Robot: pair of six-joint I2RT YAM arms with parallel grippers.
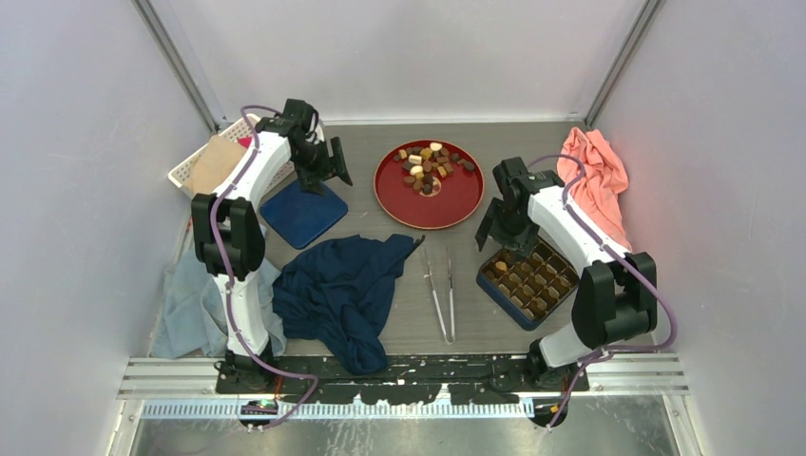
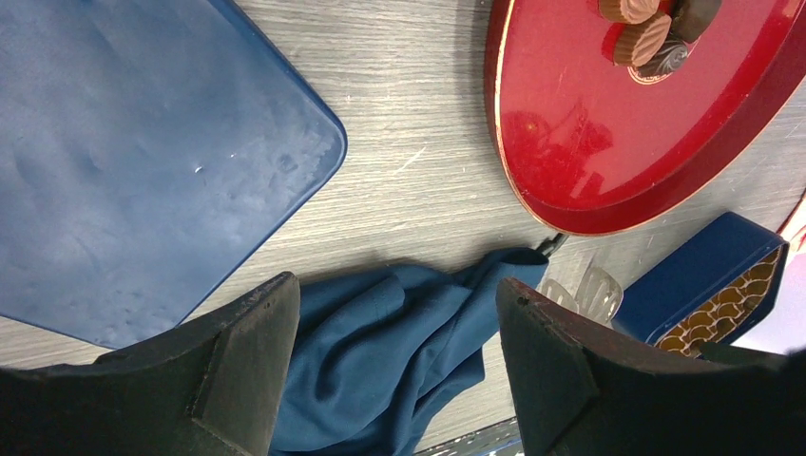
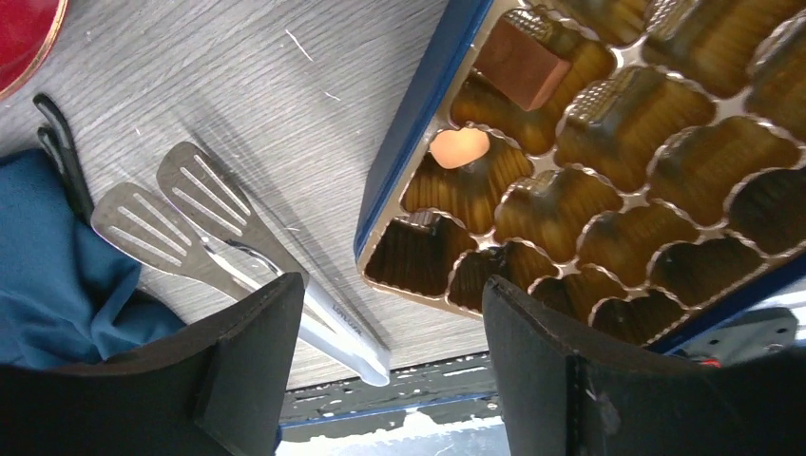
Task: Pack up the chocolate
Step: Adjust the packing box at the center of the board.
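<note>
- Spread wide, empty: right gripper point(image 3: 392, 285) over navy gridded box point(image 3: 418, 114), right of red round tray point(image 1: 399, 204).
- Spread, empty: left gripper point(image 2: 397, 290), left of tray.
- Brown and cream chocolate pieces point(image 1: 432, 163) heaped on tray; two in box.

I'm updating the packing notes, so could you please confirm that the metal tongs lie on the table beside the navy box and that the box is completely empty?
Not empty: the right wrist view shows the navy box already holding at least two chocolates. The metal tongs do lie on the table beside it.
</note>
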